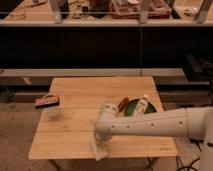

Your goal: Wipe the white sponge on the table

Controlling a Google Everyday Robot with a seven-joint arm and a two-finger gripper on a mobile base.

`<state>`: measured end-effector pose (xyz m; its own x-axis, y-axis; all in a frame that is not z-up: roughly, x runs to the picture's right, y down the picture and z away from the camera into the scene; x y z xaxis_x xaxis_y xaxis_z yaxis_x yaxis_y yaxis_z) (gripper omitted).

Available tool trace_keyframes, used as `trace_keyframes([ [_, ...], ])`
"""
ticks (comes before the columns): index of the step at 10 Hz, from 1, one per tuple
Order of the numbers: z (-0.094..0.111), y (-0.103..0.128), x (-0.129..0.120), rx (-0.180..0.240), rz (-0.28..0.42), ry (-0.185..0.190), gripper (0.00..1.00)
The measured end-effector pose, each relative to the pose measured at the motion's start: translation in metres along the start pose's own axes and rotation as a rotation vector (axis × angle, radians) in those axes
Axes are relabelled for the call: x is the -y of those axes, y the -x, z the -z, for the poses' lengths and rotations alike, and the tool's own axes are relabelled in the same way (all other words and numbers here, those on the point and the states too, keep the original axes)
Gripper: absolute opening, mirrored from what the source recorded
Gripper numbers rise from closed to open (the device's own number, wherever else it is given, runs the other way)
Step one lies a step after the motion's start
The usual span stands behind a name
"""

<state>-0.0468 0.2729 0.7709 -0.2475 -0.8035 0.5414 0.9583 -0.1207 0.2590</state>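
**1. Table** point(75, 90): wooden top filling the middle of the view. The shelves behind it, at 12 o'clock, are cluttered and unreadable.

**2. Arm** point(160, 125): white, enters from 3 o'clock and bends down near the table's centre. Its base is cut off at the right border.

**3. Plate** point(131, 110): dark green, at 3 o'clock on the table. A white bottle point(143, 104) and a reddish item lie on or beside it; which cannot be told.

**4. Cup** point(51, 112): at 9 o'clock, with an orange packet point(47, 101) across its top.

**5. Gripper** point(101, 143): at 6 o'clock, pointing down onto the sponge. How wide it stands, and whether it clasps or only presses, cannot be told.

**6. White sponge** point(99, 153): at 6 o'clock by the front edge, under the gripper and mostly covered.
- Handling: judged light, soft and squashy, likely to drag on bare wood.
- Hold: best taken from above at its middle and kept flat.
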Motion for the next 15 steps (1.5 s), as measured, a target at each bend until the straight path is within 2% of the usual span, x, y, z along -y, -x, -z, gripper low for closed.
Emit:
trace_keyframes([
  [2,-0.002,-0.009,0.035,-0.016,0.05,-0.004,0.18],
  [4,-0.007,-0.029,0.067,-0.027,0.074,-0.008,0.18],
  [6,0.001,-0.063,0.094,-0.036,0.059,-0.037,0.18],
  [8,0.013,-0.094,0.106,-0.052,0.036,-0.061,0.18],
  [9,0.02,-0.114,0.106,-0.058,0.006,-0.074,0.18],
  [10,0.026,-0.14,0.095,-0.064,-0.041,-0.078,0.18],
  [11,0.027,-0.153,0.085,-0.066,-0.072,-0.077,0.18],
  [13,0.024,-0.175,0.046,-0.07,-0.148,-0.049,0.18],
  [15,0.018,-0.184,0.014,-0.072,-0.199,-0.023,0.18],
])
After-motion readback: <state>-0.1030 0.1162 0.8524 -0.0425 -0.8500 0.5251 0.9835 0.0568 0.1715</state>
